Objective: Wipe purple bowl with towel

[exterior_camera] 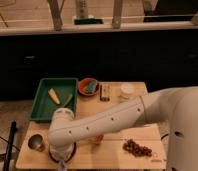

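Reaches in from the right across the worktop (112, 156) and holds the hand (62, 162) low at the purple bowl (53, 155), straight in front of the green tray (42, 107) by the near edge. Fingers pressed together, but cannot tell whether pinching anything, being hidden under the white wrist. Also in front of the tray, a metal cup (36, 143) just beside the bowl; right of the tray, a red bowl (84, 90), a small box (106, 92) and a white cup (127, 90).

Arm (94, 127) mostly hides pincer (62, 163), seemingly over purple bowl (53, 155).
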